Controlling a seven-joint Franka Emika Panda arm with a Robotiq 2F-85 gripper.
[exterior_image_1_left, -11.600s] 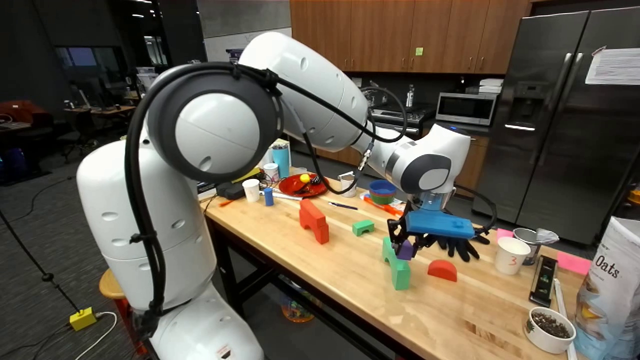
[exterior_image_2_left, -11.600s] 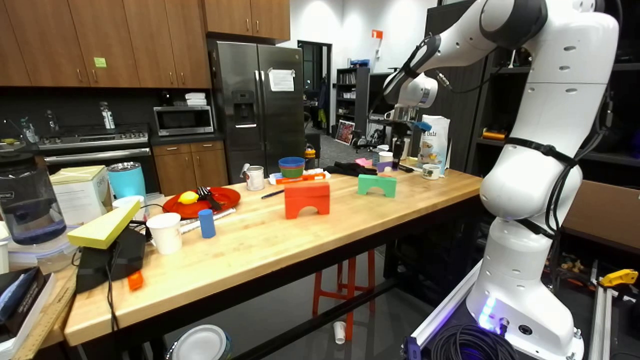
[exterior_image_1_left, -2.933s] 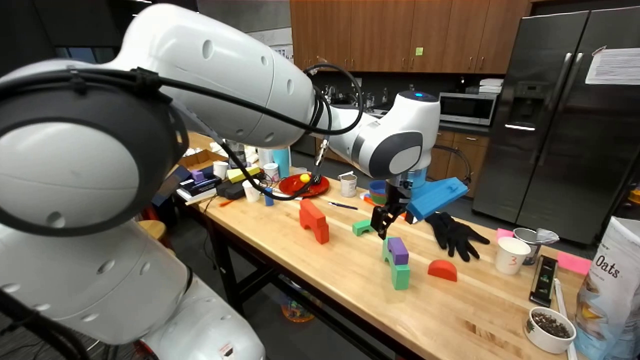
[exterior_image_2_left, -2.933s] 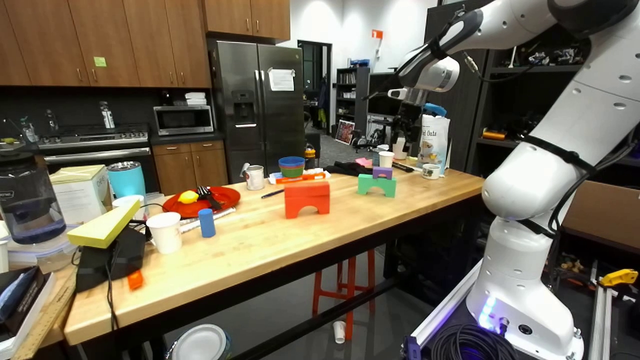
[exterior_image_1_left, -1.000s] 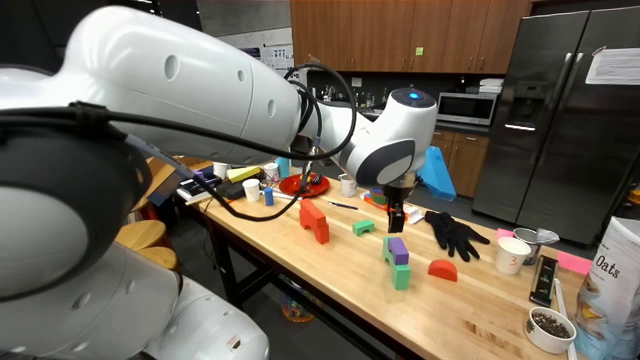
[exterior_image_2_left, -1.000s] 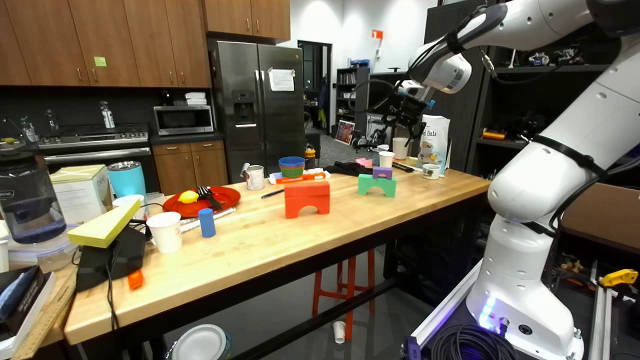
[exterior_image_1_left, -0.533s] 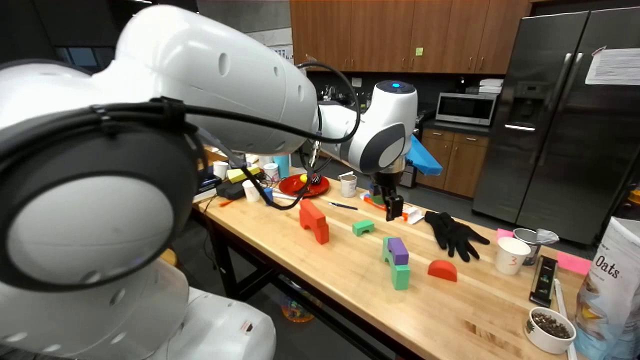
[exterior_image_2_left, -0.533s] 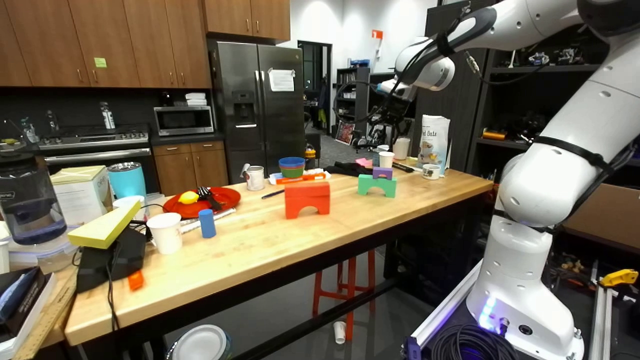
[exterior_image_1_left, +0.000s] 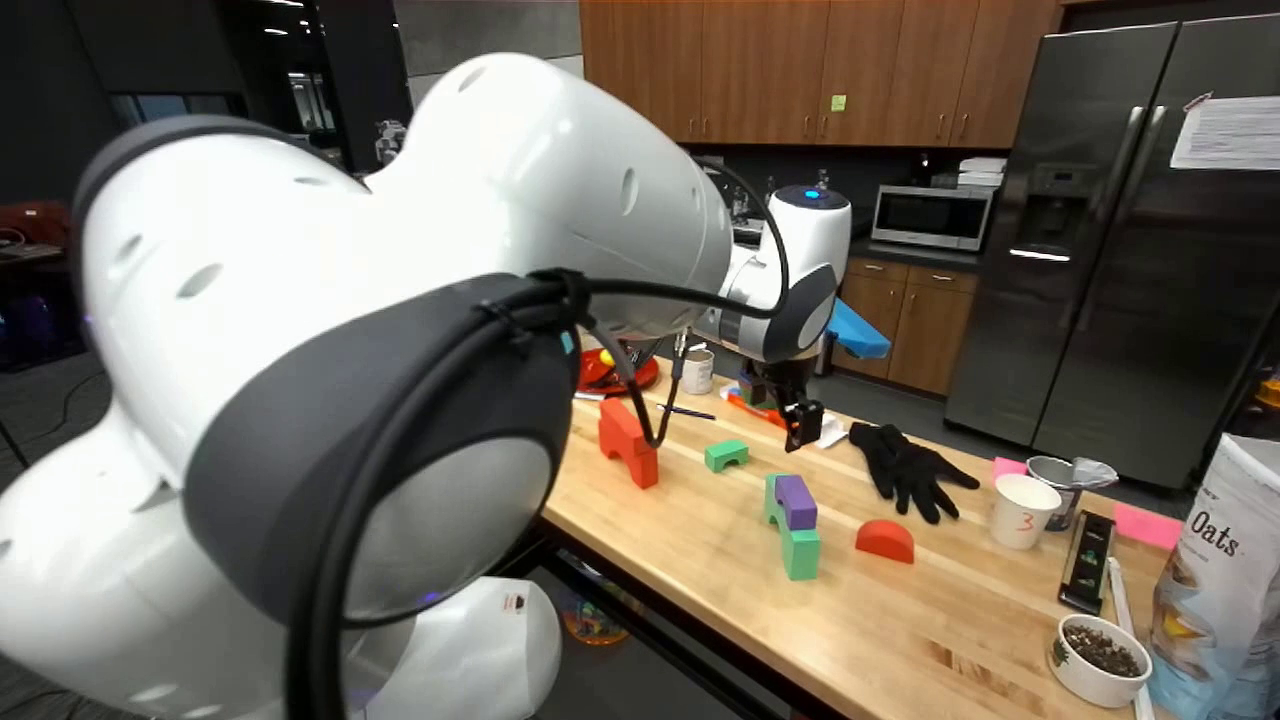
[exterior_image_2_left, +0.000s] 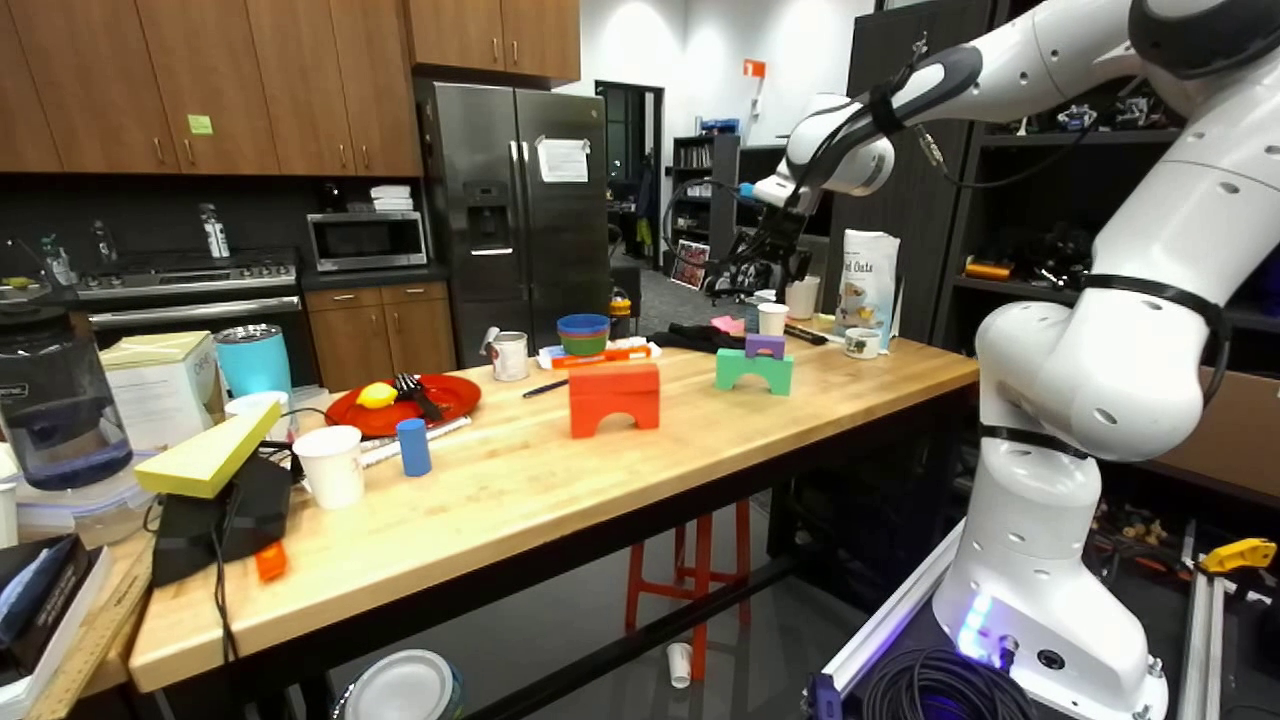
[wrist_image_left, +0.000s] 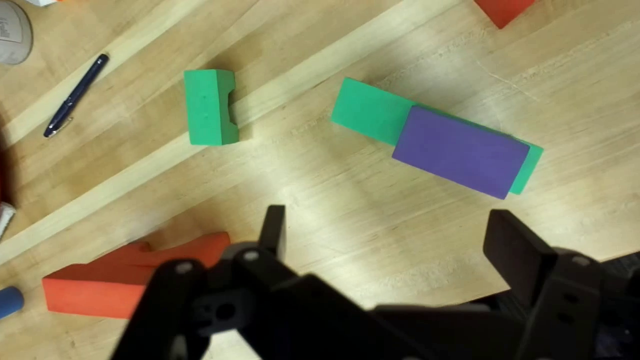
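Wooden worktable (wrist_image_left: 125, 200), seen left to right from the wrist
Navy pen (wrist_image_left: 76, 95), red arch block (wrist_image_left: 100, 295), small green arch block (wrist_image_left: 205, 107); raised gripper (wrist_image_left: 387, 220), jaws parted wide; purple block (wrist_image_left: 461, 152) resting atop a larger green arch block (wrist_image_left: 372, 111).

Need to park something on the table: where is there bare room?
Bare wood lies between the blue cylinder and the red arch, and between the green arch, topped by the purple block, and the white bowl. Crowded: around the yellow block, and near the oats bag, with the cup marked 3 close by.
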